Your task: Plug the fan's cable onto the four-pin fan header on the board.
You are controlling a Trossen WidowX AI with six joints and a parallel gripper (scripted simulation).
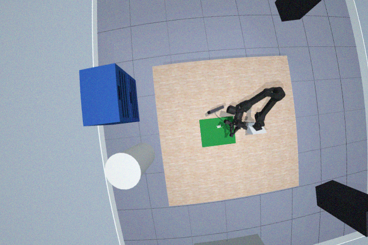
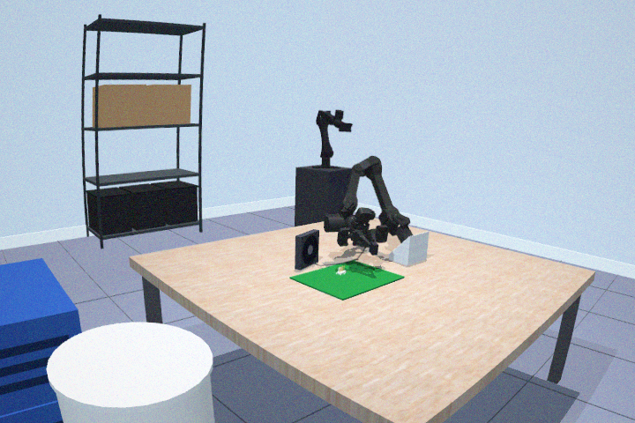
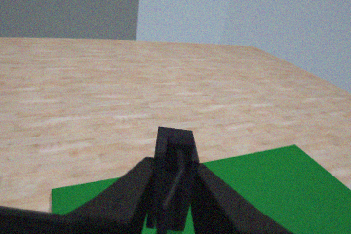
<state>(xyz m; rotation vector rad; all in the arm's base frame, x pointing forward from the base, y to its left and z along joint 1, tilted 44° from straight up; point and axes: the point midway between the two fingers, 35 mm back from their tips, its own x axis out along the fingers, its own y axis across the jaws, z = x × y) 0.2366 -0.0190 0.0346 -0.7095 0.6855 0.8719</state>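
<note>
The green board (image 1: 210,139) (image 2: 343,290) (image 3: 281,187) lies flat on the table. Small white header parts (image 1: 218,126) (image 2: 340,270) stand on it near the fan side; which one has four pins is too small to tell. The dark fan (image 1: 216,109) (image 2: 307,250) stands upright beside the board, and its thin cable (image 1: 219,116) runs to my gripper. My gripper (image 1: 230,129) (image 2: 361,245) (image 3: 173,168) is shut on the dark cable plug (image 3: 175,195), above the board and to the side of the white parts. The plug's lower end is hidden in the wrist view.
A pale sloped block (image 1: 261,131) (image 2: 413,249) stands by my arm's base at the board's side. The wooden table (image 1: 190,178) (image 2: 428,323) (image 3: 86,93) carries all this. A blue cabinet (image 1: 99,95), a white cylinder (image 1: 122,171) and a shelf rack (image 2: 143,77) stand off the table.
</note>
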